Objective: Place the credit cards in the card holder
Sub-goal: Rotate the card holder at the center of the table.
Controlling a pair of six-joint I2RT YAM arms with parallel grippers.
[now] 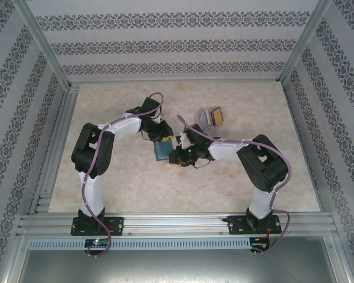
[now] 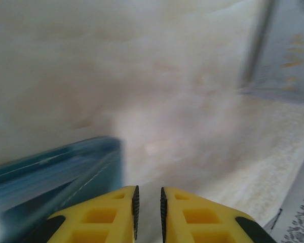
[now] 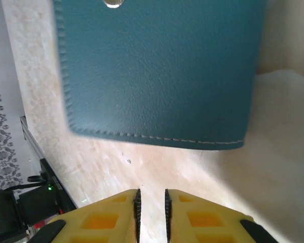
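On your beige marbled worktop [image 1: 224,188], the flat teal stitched leather card holder [image 3: 157,71] lies near the middle between both arms. Your left pincer [image 2: 148,212] and right pincer [image 3: 151,212] each stand nearly closed, a slim gap showing, gripping nothing.

1. Up close, the card holder [image 3: 157,71]: teal, fine-grained leather look, soft matt sheen, pale stitching along the edge.
2. Under it, the table [image 3: 116,169]: beige marbled surface, smooth, faintly glossy.
3. There's the right gripper [image 3: 151,202]: smooth yellow moulded plastic, with black ribbed pads [image 3: 137,205].
4. Near edge, frame rails [image 1: 177,223]: bare brushed metal.
5. Further back, the card stand [image 1: 205,118]: grey see-through plastic.
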